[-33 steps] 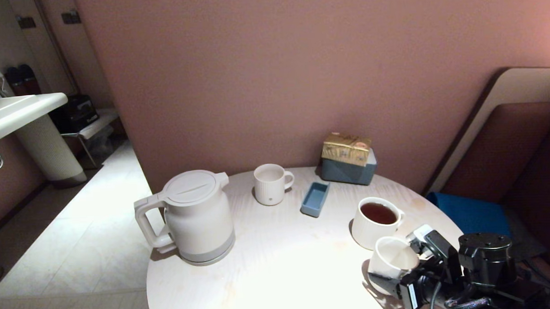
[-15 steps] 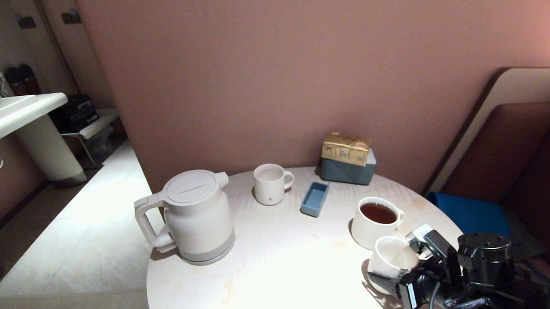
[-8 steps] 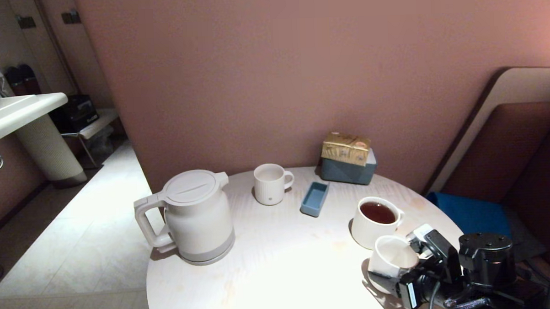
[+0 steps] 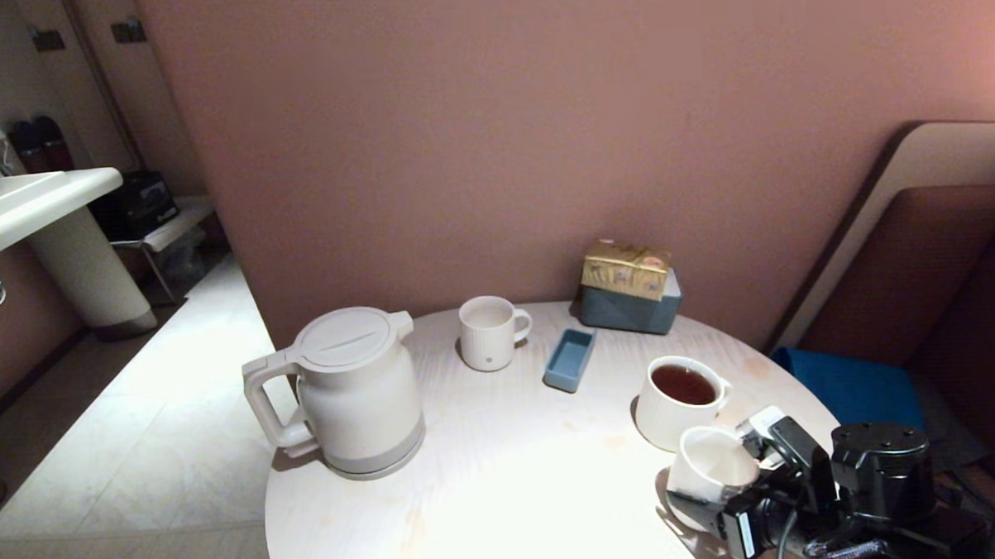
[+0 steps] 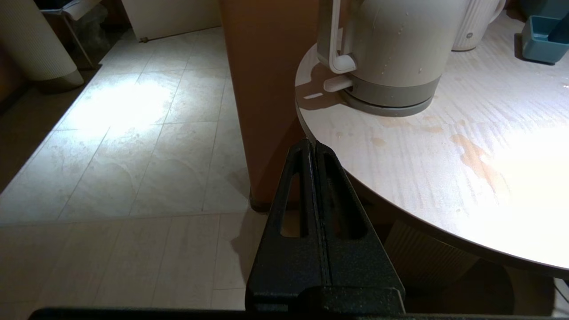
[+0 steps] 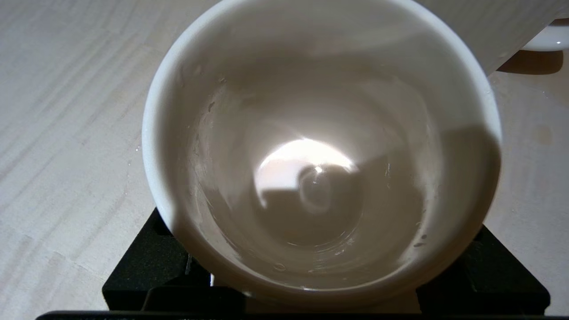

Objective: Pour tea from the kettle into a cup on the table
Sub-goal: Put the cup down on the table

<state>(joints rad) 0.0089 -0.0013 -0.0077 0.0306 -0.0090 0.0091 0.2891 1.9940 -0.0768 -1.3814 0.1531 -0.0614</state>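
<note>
The small white cup (image 4: 711,469) is at the table's (image 4: 513,486) front right, upright, with my right gripper (image 4: 722,473) shut on it, one black finger on each side. In the right wrist view the cup (image 6: 320,146) fills the picture and holds only a few drops. The cream-white kettle (image 4: 357,392) stands upright at the table's left edge, handle outward, far from that gripper. Tea (image 4: 685,385) fills a wider white mug just behind the cup. My left gripper (image 5: 311,144) is shut and empty, parked low beside the table's edge, short of the kettle (image 5: 391,49).
A ribbed white mug (image 4: 489,333) and a small blue tray (image 4: 570,360) stand behind the middle. A gold-topped grey box (image 4: 630,298) sits by the wall. Brownish spill stains (image 5: 475,155) mark the wood. A blue-cushioned seat (image 4: 849,383) is on the right.
</note>
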